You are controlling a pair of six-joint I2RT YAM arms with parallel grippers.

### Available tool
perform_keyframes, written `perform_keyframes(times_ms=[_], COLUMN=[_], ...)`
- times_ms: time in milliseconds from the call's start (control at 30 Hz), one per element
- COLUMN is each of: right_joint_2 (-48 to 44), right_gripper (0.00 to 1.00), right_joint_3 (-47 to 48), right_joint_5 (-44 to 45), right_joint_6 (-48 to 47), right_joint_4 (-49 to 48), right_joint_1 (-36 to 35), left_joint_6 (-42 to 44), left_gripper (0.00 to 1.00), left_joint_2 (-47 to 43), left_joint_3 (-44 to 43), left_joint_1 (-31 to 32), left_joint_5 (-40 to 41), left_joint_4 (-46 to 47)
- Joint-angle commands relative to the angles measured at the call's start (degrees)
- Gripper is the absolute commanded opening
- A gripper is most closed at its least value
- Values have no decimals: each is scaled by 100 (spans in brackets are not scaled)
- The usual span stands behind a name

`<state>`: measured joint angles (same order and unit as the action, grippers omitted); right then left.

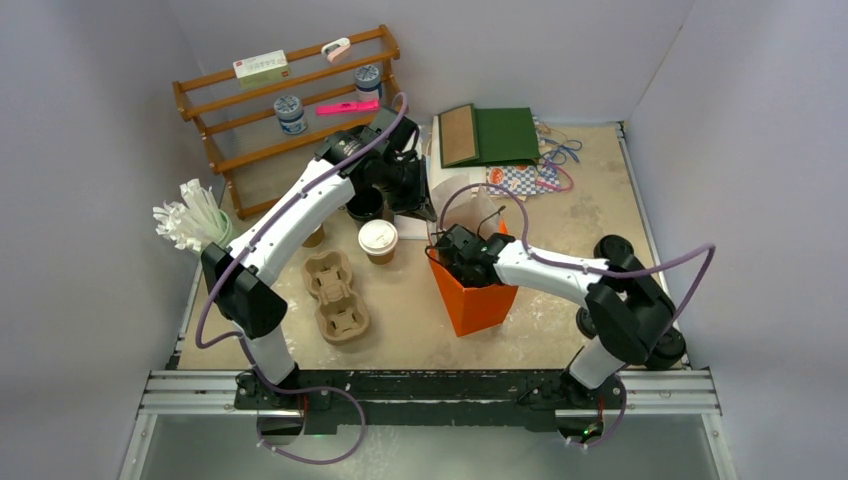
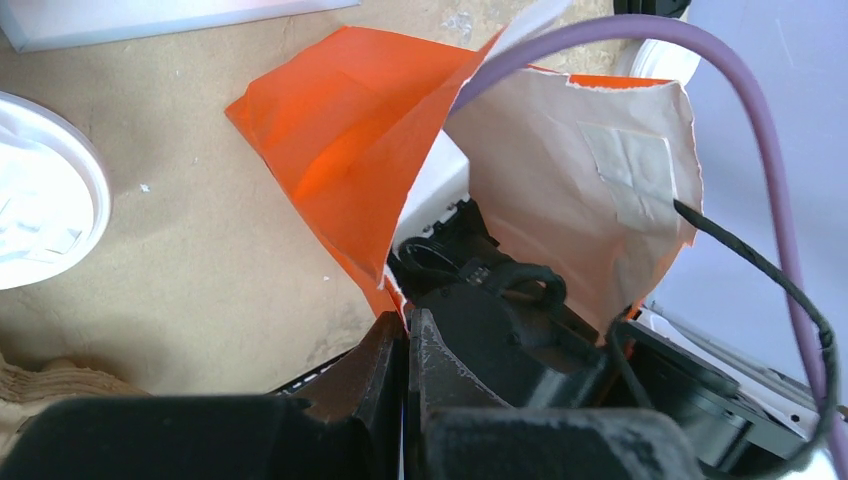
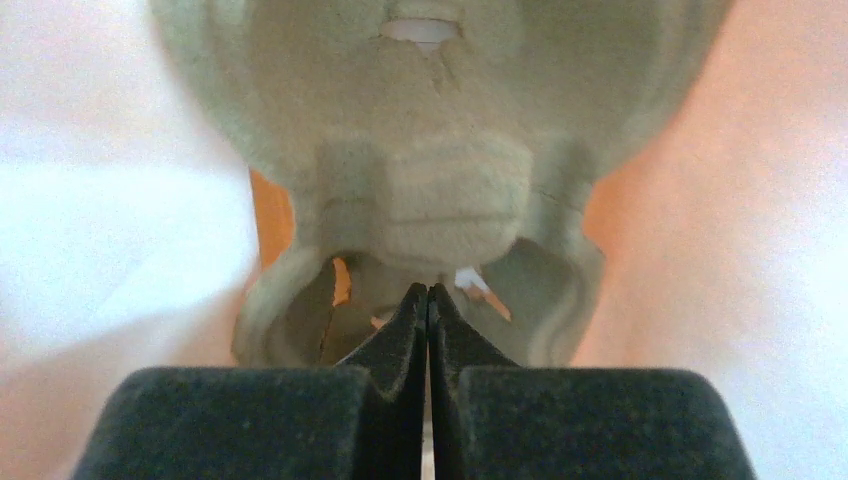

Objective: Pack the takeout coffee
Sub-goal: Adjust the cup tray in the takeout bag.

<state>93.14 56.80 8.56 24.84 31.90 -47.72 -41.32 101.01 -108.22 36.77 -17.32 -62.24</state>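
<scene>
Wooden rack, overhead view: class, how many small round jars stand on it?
2. One jar left of centre; the other nearer the right end, above the pink marker. The left arm covers the rack's lower right corner, so more may be hidden.

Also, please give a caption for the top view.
Top view: the left gripper holds the orange bag open while the right gripper reaches in; one lidded coffee cup waits.
</scene>
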Motion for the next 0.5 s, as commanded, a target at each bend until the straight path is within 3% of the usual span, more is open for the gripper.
perform_keyframes(times_ms=[0,467], right_joint_2=[-594,-1298], right_gripper=[0,0], right_joint_3=[405,837], right_joint_5=[314,230], right_joint_6=[60,-188], right_joint_4=[488,558], right_joint_1=[26,31], left_joint_6=[26,19], left_gripper=[0,0], left_joint_2=[-106,-73], left_joint_3=[-42,-22], left_joint_1=[30,27], left_joint_5=[-53,-35], left_joint_4=[36,98])
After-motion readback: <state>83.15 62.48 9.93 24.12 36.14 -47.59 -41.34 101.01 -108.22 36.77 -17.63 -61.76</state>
